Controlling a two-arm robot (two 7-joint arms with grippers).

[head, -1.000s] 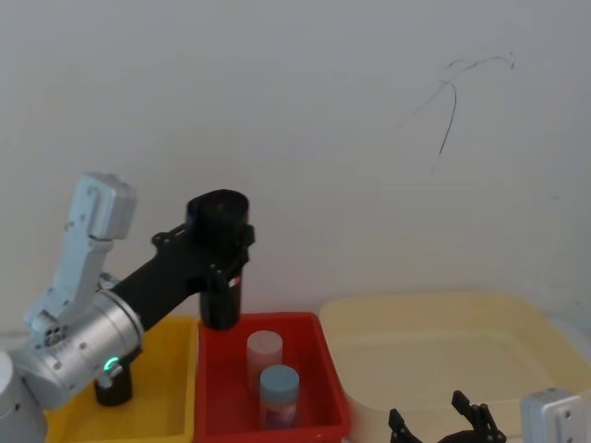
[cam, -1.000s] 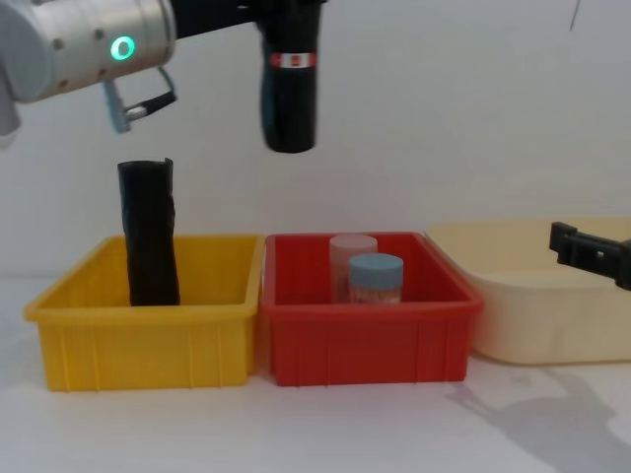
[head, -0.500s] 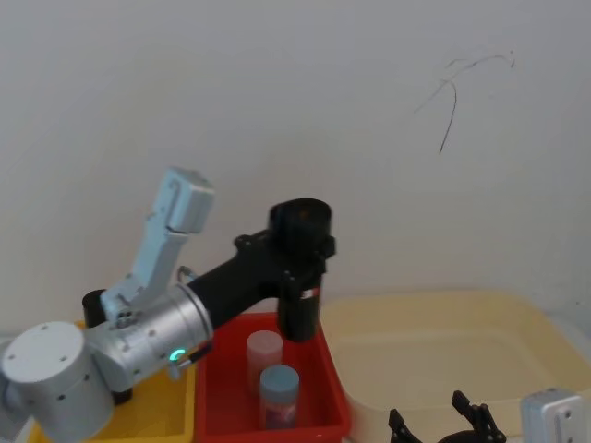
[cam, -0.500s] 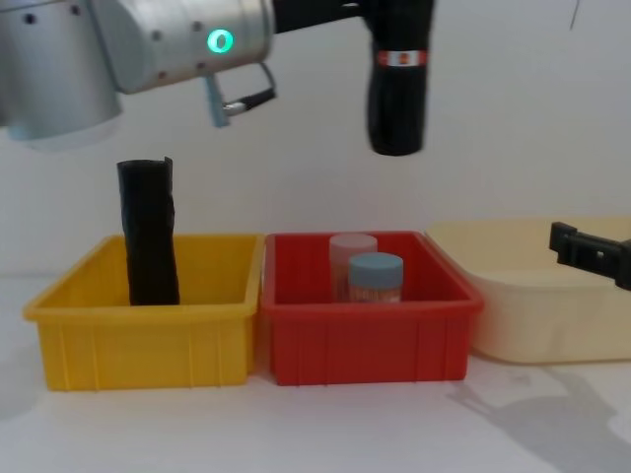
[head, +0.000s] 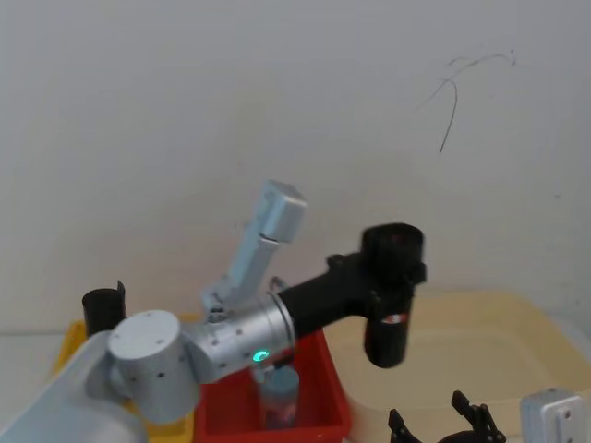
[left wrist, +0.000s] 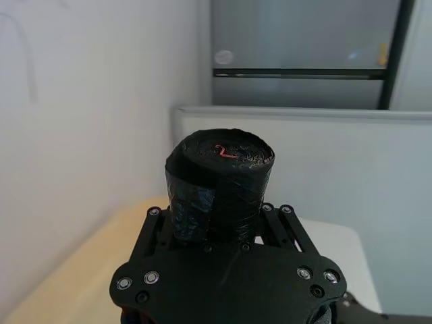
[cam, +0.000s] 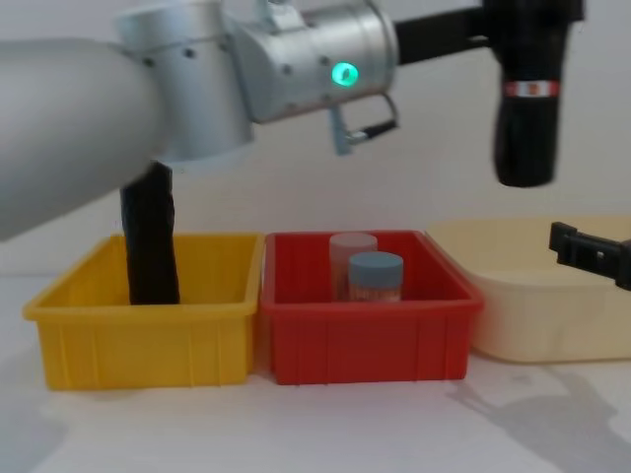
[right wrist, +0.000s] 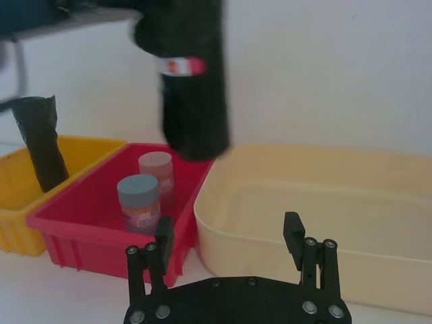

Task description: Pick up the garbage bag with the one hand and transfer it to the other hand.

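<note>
The garbage bag (head: 388,309), a thick black roll with a red-and-white label band, hangs upright in the air above the left end of the cream tub (head: 480,355). My left gripper (head: 395,269) is shut on its upper part, with the arm stretched across from the left. The chest view shows the garbage bag (cam: 525,108) high at the right, and in the left wrist view its taped top (left wrist: 219,182) sticks out past the gripper plate. My right gripper (right wrist: 228,236) stands open and empty low at the front right, below and in front of the garbage bag (right wrist: 191,81).
A yellow bin (cam: 138,345) on the left holds a slimmer plain black roll (cam: 148,236). The red bin (cam: 365,345) in the middle holds two capped jars (cam: 375,278). The cream tub (cam: 552,325) sits on the right. A white wall stands close behind.
My left arm has swung to the right, carrying the garbage bag from above the red bin to above the cream tub. The right gripper has not moved.
</note>
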